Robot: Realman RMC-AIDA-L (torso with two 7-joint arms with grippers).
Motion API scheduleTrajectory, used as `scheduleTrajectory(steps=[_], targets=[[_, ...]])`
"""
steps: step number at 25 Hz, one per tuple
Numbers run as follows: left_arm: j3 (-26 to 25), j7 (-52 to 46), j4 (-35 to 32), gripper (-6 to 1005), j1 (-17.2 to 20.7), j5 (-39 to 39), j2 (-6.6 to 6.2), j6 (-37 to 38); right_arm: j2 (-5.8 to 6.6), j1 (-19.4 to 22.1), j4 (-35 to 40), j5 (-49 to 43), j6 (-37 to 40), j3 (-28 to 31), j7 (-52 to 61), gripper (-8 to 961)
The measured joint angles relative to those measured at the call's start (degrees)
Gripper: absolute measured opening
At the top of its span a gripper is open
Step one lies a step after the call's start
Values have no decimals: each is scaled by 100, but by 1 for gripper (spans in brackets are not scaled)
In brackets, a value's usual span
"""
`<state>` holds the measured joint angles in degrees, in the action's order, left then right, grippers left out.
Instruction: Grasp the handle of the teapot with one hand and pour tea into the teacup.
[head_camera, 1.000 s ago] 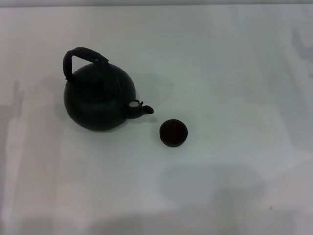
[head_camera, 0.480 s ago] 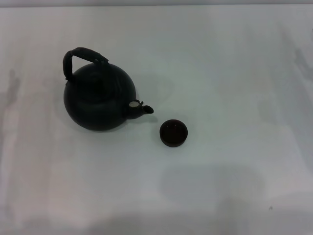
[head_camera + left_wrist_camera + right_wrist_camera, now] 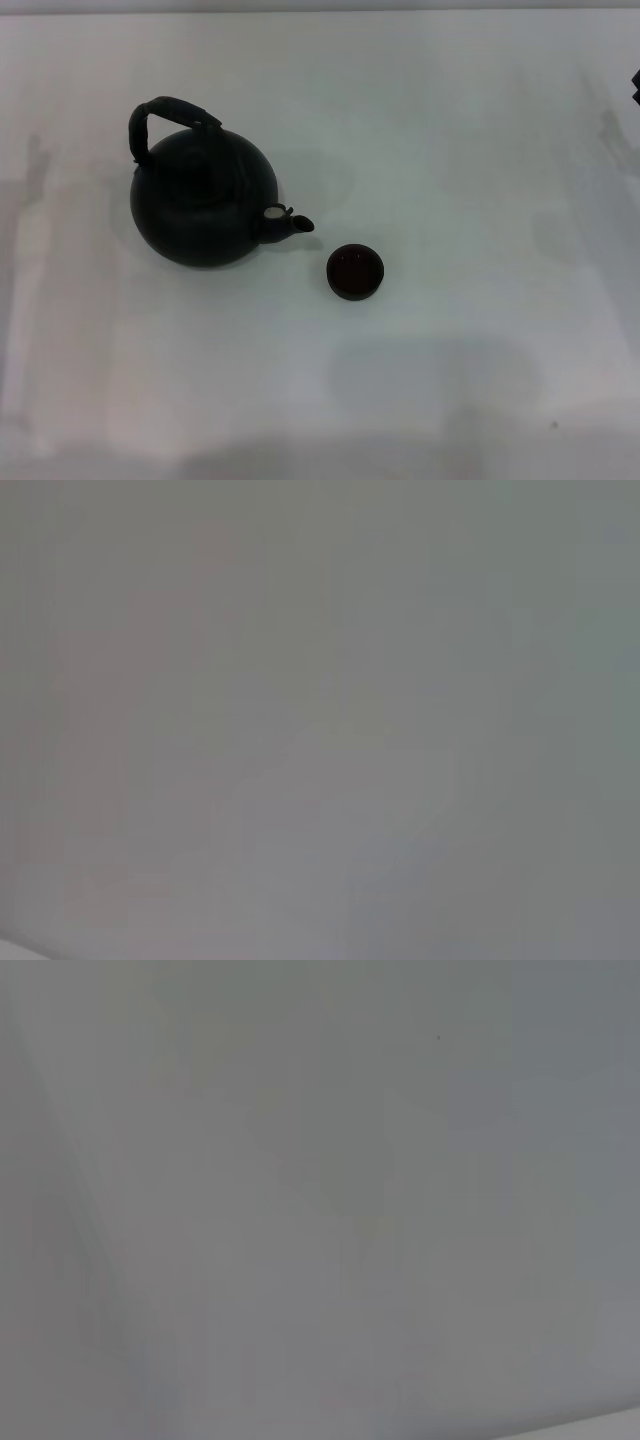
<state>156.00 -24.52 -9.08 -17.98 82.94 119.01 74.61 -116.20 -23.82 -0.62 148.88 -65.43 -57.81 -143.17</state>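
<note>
Teapot [image 3: 203, 200], large, round, matte black: recorded upright on the white table [image 3: 450, 150], left of centre in the head view. Black wrapped arched handle [image 3: 160, 116] was seen over its top, untouched. Short spout [image 3: 292, 224] was directed toward the small round dark brown-black teacup [image 3: 355, 271], placed just beside it, not touching. Neither gripper's state could be told; wrist views were filled by plain grey surface.

You are looking at a matte black teapot [image 3: 203, 208], its handle [image 3: 160, 116] showing a rough wrapped texture; the dark teacup [image 3: 355, 271] is looking dull, the white table [image 3: 460, 180] smooth.
</note>
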Motion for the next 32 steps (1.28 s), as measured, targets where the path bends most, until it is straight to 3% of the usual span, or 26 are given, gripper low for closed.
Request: scheduleTrajectory(steps=[14, 32], targets=[[-59, 0, -19, 802, -54, 4, 8, -11, 7, -60, 50, 12, 51, 43, -37, 834], [-61, 60, -13, 802, -424, -8, 26, -95, 27, -127, 295, 45, 399, 60, -44, 834]])
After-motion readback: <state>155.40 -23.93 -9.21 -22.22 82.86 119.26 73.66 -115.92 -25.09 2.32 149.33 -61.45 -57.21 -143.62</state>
